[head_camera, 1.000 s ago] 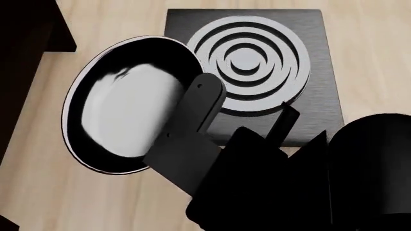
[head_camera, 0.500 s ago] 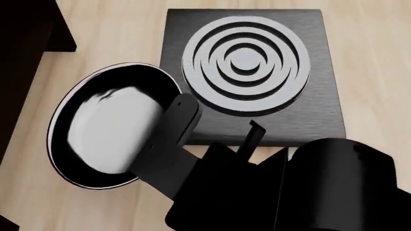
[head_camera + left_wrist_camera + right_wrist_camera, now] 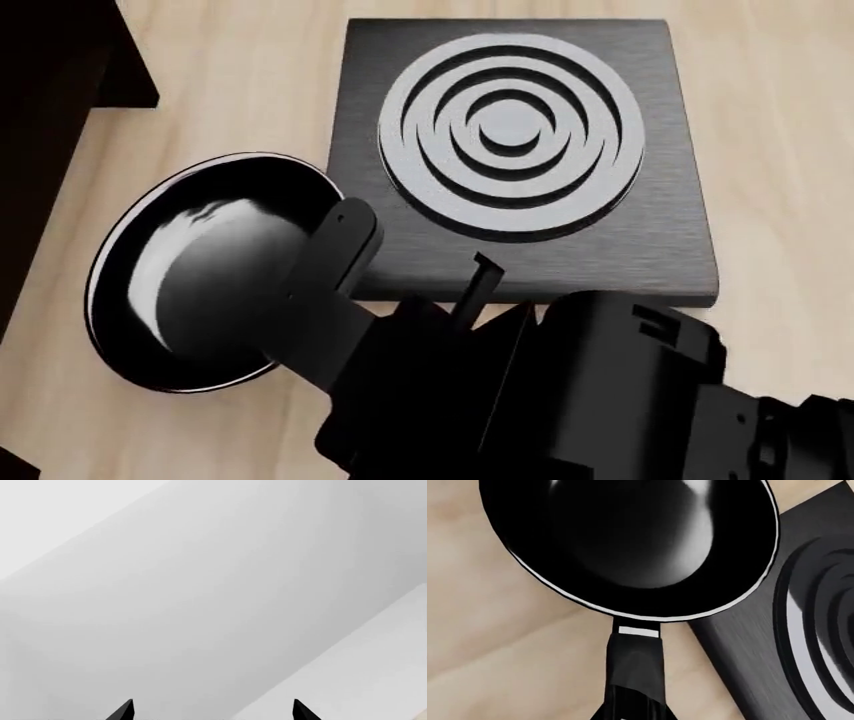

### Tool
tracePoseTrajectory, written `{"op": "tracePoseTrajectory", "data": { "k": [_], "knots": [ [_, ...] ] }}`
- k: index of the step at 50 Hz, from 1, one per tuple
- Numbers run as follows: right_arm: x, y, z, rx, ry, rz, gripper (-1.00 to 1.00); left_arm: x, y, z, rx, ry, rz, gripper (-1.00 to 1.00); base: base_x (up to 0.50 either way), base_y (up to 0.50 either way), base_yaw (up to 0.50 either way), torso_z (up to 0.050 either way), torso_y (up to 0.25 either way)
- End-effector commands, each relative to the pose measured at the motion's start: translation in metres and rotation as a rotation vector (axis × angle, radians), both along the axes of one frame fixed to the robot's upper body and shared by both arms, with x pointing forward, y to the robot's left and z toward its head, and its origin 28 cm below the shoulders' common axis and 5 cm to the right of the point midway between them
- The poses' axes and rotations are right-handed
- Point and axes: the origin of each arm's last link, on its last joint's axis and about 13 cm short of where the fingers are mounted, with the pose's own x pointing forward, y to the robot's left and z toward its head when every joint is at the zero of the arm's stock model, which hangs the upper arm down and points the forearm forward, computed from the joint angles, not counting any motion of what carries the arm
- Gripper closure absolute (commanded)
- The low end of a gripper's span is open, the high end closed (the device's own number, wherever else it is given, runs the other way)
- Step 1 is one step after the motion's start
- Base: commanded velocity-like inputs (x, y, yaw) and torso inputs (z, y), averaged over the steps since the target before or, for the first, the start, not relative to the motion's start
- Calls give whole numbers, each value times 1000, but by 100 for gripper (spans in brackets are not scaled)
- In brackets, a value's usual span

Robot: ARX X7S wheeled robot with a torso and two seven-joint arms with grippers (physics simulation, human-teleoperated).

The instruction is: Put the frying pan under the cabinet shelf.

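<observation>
The frying pan [image 3: 187, 270], round and black with a thin light rim, is over the wooden table, left of the black square plate. In the right wrist view the frying pan [image 3: 634, 545] fills the upper middle of the frame, and its handle [image 3: 634, 670] runs back into my right gripper [image 3: 634, 715]. My right gripper [image 3: 400, 290] is shut on the handle. The cabinet shelf [image 3: 54, 80] is the dark mass at the far left, apart from the pan. My left gripper [image 3: 212, 712] is open and empty, facing a plain grey surface; only its two fingertips show.
The black square plate with concentric rings [image 3: 534, 150] lies to the right of the pan, and its edge shows in the right wrist view [image 3: 800, 630]. Light wooden tabletop [image 3: 240, 70] lies between the cabinet and the plate. My right arm fills the lower right.
My right gripper has carried the pan left and nearer to me, off the edge of the square plate and closer to the cabinet. The arm has followed to the left.
</observation>
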Motion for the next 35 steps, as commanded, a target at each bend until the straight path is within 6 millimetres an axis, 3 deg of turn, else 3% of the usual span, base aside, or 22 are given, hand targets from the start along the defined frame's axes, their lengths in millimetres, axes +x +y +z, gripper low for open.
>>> {"op": "tracePoseTrajectory", "data": {
  "k": [1, 18, 35],
  "knots": [
    [14, 12, 4, 11, -75, 19, 100, 0, 1, -1, -1, 6, 5, -100, 0, 0, 0, 0, 10],
    [26, 28, -3, 24, -52, 54, 100, -1, 3, -3, -4, 0, 1, -100, 0, 0, 0, 1, 1],
    [52, 42, -17, 11, -33, 64, 100, -6, -2, -3, 16, -3, -1, -100, 0, 0, 0, 0, 1]
  ]
}}
